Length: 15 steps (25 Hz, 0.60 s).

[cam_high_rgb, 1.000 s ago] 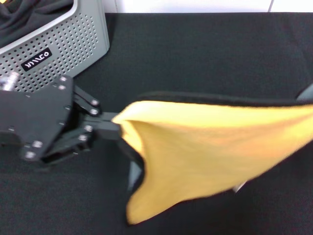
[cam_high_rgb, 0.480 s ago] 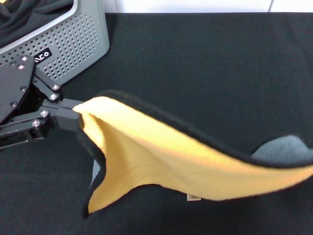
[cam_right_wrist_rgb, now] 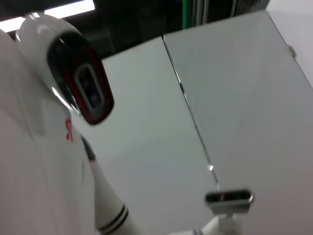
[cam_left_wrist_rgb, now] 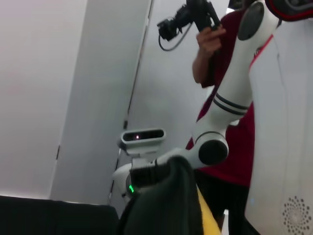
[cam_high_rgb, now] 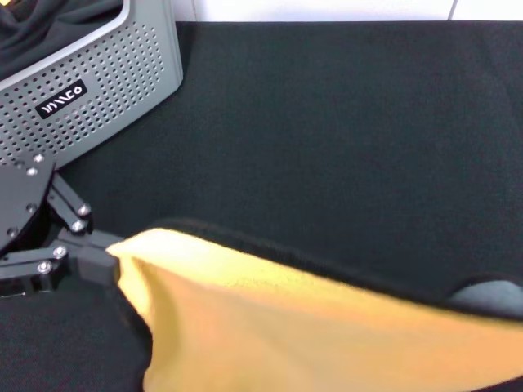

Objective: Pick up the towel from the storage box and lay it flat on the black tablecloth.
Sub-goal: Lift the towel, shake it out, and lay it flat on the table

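The towel hangs stretched across the near side of the head view, yellow-orange face up, with black edging and a bit of its grey face at the right. My left gripper is shut on the towel's left corner, high above the black tablecloth. The towel's right end runs out of view. The light grey storage box with its black label stands at the far left. In the left wrist view a dark fold of the towel covers my right arm's wrist unit.
A black cloth with folds lies inside the storage box. A white wall edge runs behind the table. A person in dark red holding a camera stands beside my white body.
My left gripper has moved left and toward the near edge with the towel corner. The towel has come lower and nearer, and the box label is uncovered.
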{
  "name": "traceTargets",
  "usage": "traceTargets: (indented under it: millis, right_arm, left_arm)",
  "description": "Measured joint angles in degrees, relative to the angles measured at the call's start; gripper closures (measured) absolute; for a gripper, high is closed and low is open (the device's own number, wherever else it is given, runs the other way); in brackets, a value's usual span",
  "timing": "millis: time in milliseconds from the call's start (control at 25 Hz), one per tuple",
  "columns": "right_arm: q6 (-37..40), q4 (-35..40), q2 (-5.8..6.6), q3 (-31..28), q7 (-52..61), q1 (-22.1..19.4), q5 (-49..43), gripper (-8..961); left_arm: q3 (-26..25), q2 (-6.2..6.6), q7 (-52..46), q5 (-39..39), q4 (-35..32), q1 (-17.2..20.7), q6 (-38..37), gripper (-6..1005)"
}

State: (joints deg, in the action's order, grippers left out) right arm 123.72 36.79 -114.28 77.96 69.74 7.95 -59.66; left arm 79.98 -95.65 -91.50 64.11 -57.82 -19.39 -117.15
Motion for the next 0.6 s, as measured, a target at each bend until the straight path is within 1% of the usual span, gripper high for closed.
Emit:
traceTargets:
  millis: [80, 120, 160, 200, 240, 280, 360, 440, 480, 520, 560, 600]
  right_arm:
    - [-0.27, 0.15, 0.27, -0.02, 1.40, -0.86, 2.83, 879]
    - [-0.42, -0.77, 0.29, -0.91, 1.92, -0.67, 3.42, 879]
    - [-0.87, -2.17, 0.30, -2.07, 2.15, 0.14, 3.57, 879]
    - [-1.77, -4.13, 0.34, -3.17, 2.22, 1.23, 3.63, 878]
    - [-3.09, -6.50, 0.46, -4.18, 2.10, 3.01, 3.54, 878]
    - [-5.15, -9.33, 0.68, -4.60, 1.60, 4.95, 3.43, 877]
    - [-9.51, -13.64, 0.95, -4.76, 0.44, 8.72, 2.84, 876]
    - [-14.83, -16.44, 0.95, -4.76, -0.75, 12.31, 1.33, 875]
    - [-18.51, -17.09, 0.75, -4.81, -0.98, 13.91, 0.12, 875]
    - [-20.83, -17.25, 0.60, -4.84, -1.06, 14.65, -0.58, 874]
    - [-25.30, -17.21, 0.18, -4.80, -1.13, 15.88, -1.66, 874]
    - [-28.11, -17.03, -0.12, -4.72, -1.16, 16.54, -2.30, 874]
  left_arm:
    - [-0.78, -0.03, 0.08, 1.26, 0.63, -0.09, 0.04, 988]
    - [-1.84, -0.41, 0.25, 2.41, 1.28, -0.21, 0.15, 988]
    - [-3.78, -1.08, 0.58, 4.38, 2.19, -0.61, 0.25, 988]
    - [-6.66, -2.32, 1.07, 7.37, 3.55, -1.39, 0.33, 988]
    - [-9.25, -3.40, 1.50, 10.26, 4.73, -2.25, 0.43, 988]
    - [-12.59, -4.73, 1.99, 14.11, 5.95, -3.25, 0.50, 988]
    - [-20.14, -7.68, 3.08, 22.89, 8.23, -5.79, 0.72, 989]
    - [-27.54, -10.58, 4.19, 32.62, 10.01, -8.50, 1.71, 989]
    - [-30.27, -11.83, 4.52, 36.81, 10.34, -9.52, 2.96, 989]
    - [-32.53, -13.07, 4.79, 40.82, 10.54, -10.61, 4.84, 989]
    - [-33.91, -14.06, 4.90, 44.47, 10.63, -11.52, 7.09, 989]
    - [-34.15, -14.93, 4.89, 47.48, 10.65, -12.11, 10.08, 989]
